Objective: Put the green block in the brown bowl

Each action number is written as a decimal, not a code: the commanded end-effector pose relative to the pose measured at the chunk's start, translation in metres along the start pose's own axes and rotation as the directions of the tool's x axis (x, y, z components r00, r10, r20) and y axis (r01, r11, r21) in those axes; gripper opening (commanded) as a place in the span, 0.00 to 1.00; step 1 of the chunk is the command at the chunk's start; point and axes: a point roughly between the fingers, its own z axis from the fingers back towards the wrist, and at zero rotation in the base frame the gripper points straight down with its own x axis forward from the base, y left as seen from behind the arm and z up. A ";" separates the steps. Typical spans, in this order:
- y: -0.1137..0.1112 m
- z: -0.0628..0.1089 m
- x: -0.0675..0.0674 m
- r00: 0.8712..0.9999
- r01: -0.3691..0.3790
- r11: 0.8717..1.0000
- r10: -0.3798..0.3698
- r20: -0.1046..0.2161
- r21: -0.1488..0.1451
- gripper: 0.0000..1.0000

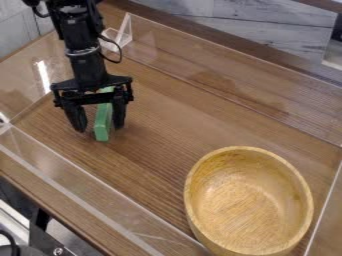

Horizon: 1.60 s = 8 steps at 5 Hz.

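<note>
Green block (102, 122) lies on the wooden counter (174, 110) between the spread jaws, which straddle it, one finger to each side. Its long axis runs away from the camera, roughly square to the line on which the jaws would close, so that closing should pinch it across its narrow width. Whether either finger touches it, I cannot tell. The bowl (249, 200) sits well apart, nearer the camera and off toward the picture's right.

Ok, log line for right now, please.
gripper: open, astride green block | block: on table, not lifted | brown bowl: no block inside | next: likely close
</note>
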 end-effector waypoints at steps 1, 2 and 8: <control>-0.001 0.015 0.007 0.997 -0.002 1.000 0.003 0.075 -0.016 0.00; -0.003 0.016 0.005 0.997 0.007 1.000 -0.006 0.076 -0.016 0.00; -0.056 0.109 -0.091 0.880 0.464 0.886 -0.464 0.098 0.027 0.00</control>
